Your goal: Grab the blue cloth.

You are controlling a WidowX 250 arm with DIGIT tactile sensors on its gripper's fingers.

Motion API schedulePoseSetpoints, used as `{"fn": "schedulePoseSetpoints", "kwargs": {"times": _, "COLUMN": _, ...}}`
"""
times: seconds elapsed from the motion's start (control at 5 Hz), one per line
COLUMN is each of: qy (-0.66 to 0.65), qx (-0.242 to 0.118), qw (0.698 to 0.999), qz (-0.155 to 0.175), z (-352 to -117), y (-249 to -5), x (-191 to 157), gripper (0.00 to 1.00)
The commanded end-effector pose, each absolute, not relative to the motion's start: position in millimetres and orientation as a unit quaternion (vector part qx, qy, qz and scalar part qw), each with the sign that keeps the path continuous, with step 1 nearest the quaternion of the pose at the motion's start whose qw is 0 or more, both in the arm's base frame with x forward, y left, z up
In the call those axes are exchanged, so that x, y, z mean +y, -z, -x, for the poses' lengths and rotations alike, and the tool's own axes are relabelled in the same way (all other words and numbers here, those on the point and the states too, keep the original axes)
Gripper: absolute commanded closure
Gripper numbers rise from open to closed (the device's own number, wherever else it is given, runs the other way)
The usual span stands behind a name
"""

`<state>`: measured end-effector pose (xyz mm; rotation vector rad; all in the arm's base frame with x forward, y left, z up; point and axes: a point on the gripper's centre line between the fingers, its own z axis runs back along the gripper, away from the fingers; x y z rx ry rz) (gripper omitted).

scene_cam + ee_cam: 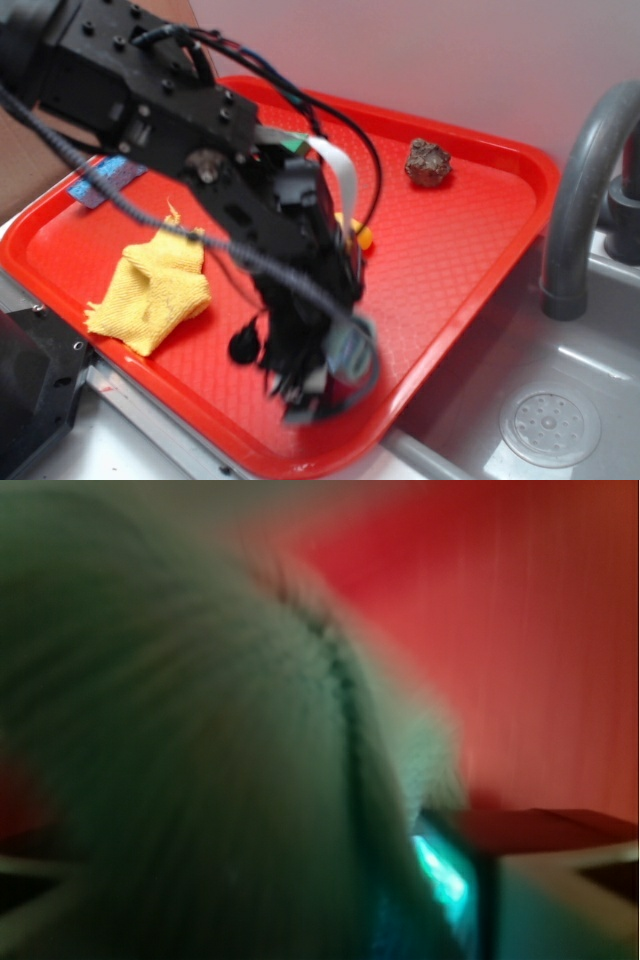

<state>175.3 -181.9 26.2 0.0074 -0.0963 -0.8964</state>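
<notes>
My gripper (318, 385) hangs low over the front edge of the red tray (470, 250), smeared by motion. A pale blue-grey bunch, the blue cloth (350, 348), shows between its fingers, so the gripper looks shut on it. In the wrist view the blue cloth (180, 740) fills the left and middle as a blurred pale mass right at the camera. The red tray (520, 630) lies behind it. The fingers themselves are mostly hidden by the cloth.
A yellow rag (150, 290) lies crumpled on the tray's left. A small blue sponge (105, 180) sits at the far left, a brown lump (428, 162) at the back, and a small yellow thing (362, 237) behind the arm. A grey faucet (585, 200) and sink drain (550, 428) are at the right.
</notes>
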Motion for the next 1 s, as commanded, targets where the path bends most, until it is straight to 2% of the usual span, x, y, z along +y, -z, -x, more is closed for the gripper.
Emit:
{"fn": "schedulePoseSetpoints", "kwargs": {"times": 0.0, "qy": 0.403, "qx": -0.053, "qw": 0.913, "qz": -0.021, "z": -167, "y": -33, "x": -166, "gripper": 1.0}}
{"fn": "schedulePoseSetpoints", "kwargs": {"times": 0.2, "qy": 0.383, "qx": -0.054, "qw": 0.922, "qz": -0.017, "z": -171, "y": -36, "x": -155, "gripper": 1.0}}
{"fn": "schedulePoseSetpoints", "kwargs": {"times": 0.4, "qy": 0.3, "qx": -0.059, "qw": 0.951, "qz": -0.047, "z": -172, "y": -86, "x": -132, "gripper": 1.0}}
{"fn": "schedulePoseSetpoints", "kwargs": {"times": 0.6, "qy": 0.181, "qx": -0.038, "qw": 0.979, "qz": -0.084, "z": -190, "y": -138, "x": -89, "gripper": 1.0}}
{"fn": "schedulePoseSetpoints", "kwargs": {"times": 0.8, "qy": 0.06, "qx": -0.002, "qw": 0.995, "qz": -0.081, "z": -208, "y": -187, "x": -38, "gripper": 1.0}}
